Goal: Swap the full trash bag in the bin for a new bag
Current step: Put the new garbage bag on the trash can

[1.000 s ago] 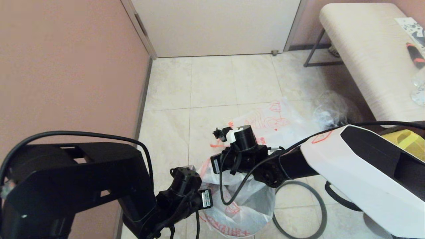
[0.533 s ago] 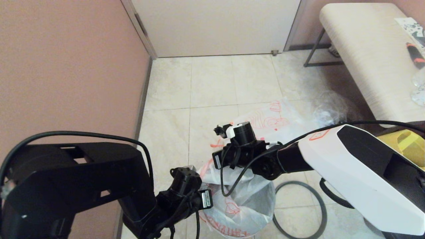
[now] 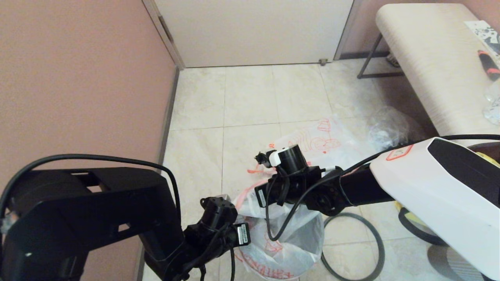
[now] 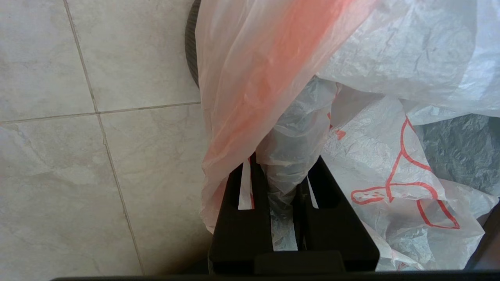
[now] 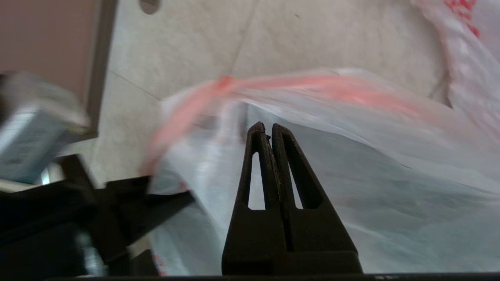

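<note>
The new bag, limp white film with orange-red print, is draped into and over the bin, which it almost fully covers. Only a dark ribbed strip of the bin shows. My left gripper is shut on a bunch of the new bag's film at the bin's left side. My right gripper is shut at the bag's mouth, with a sliver of film pinched at its tips and the orange handle stretched taut beyond. The full trash bag lies on the floor behind the bin.
The dark grey rim hoop lies on the floor right of the bin. A clear bag sits beside the bench. A pink wall runs close along the left. The yellow tote is mostly hidden behind my right arm.
My right arm has shifted a little right and towards me, drawing the new bag's orange handle up and taut. The left arm has stayed still.
</note>
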### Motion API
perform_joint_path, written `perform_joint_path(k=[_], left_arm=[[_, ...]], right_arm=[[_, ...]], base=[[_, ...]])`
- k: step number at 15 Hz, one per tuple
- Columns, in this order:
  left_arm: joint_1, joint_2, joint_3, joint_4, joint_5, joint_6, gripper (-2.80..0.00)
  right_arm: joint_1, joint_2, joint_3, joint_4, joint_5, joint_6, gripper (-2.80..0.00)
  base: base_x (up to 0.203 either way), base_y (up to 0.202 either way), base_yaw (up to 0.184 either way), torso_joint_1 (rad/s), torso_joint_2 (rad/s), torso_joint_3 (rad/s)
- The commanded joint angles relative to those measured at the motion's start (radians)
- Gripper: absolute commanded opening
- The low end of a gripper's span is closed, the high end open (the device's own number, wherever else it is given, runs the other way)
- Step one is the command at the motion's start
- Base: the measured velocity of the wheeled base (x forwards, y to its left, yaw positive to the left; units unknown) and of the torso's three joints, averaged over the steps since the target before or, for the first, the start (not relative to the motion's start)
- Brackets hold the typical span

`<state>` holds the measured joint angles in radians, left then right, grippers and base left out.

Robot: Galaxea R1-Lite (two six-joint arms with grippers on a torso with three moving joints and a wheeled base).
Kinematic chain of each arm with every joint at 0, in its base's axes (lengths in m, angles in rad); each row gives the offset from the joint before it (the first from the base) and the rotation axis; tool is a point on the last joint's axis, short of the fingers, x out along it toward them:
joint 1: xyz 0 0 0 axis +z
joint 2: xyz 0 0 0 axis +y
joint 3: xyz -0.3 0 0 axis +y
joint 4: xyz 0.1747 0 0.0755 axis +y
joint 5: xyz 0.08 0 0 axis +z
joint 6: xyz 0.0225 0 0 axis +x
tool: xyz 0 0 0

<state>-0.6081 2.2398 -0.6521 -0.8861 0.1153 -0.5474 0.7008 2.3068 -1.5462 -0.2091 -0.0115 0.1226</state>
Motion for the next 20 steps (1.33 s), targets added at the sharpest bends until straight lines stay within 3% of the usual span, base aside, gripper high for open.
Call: perform_joint_path(k=[1,6,13,20], left_arm=[[-0.001,0.001,0.0,-0.005,0.001,-0.003,-2.8],[0.001,-0.002,0.002,-0.007,0.001,-0.005,-2.8],[0.001,0.0,0.002,-0.008,0.001,-0.005,-2.8],[0.001,-0.002,0.003,-0.008,0.001,-0.005,-2.8]], right_arm=[[0.01,-0.001,-0.005,-0.012,0.001,-0.001,-2.8],[0.025,0.068,-0.089,-0.002,0.004,-0.017,-2.8],[0.037,0.042,0.001,-0.013,0.007,-0.011,-2.8],[0.074,0.138,-0.139,-0.009,0.011,-0.017,-2.8]], base=[[0.0,0.0,0.0,0.0,0.0,0.0],[0.0,0.0,0.0,0.0,0.0,0.0],[0.0,0.0,0.0,0.0,0.0,0.0],[0.0,0.0,0.0,0.0,0.0,0.0]])
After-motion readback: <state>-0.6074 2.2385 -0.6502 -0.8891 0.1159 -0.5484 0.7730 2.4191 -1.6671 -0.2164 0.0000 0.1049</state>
